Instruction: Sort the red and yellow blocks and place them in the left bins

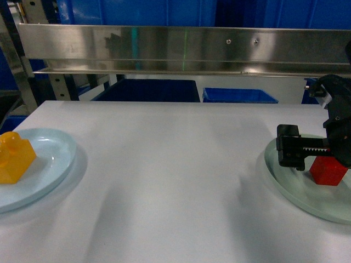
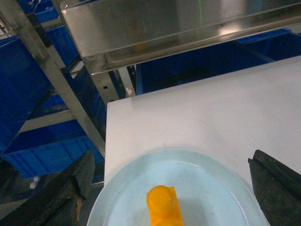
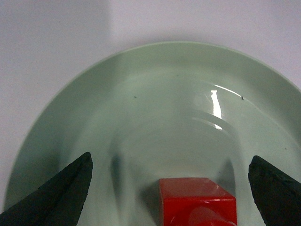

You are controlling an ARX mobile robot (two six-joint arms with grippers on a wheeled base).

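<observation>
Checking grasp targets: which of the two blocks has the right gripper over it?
The red block, on the pale green plate at the table's right. The right gripper is open, fingers either side of it. The yellow block sits on the pale blue plate, far left.

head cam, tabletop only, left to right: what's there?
yellow block on the pale blue plate → bare white table → right end effector, open, over the pale green plate → red block on that plate.
</observation>
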